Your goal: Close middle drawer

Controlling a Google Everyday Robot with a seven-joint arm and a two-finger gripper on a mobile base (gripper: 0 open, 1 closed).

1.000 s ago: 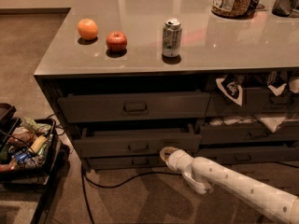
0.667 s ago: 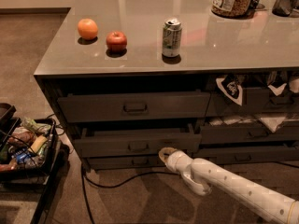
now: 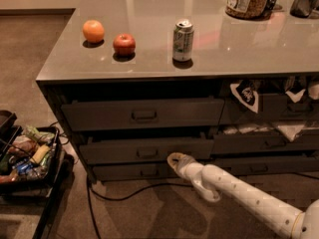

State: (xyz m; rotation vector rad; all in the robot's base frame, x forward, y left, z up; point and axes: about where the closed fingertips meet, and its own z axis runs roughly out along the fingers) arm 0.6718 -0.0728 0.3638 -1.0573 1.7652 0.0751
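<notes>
At the lower edge of the middle drawer (image 3: 114, 151), four o'clock from its handle (image 3: 147, 152), sits the gripper (image 3: 175, 161), grip state impossible to tell, so low it could slip beneath the slightly open front.

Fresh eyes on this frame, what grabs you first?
The white arm slanting in from the lower right, with its gripper at the lower right of the middle drawer front, which looks slightly pulled out. Next come the orange, apple and can lined up on the grey countertop, then the crate of clutter on the floor at left.
</notes>
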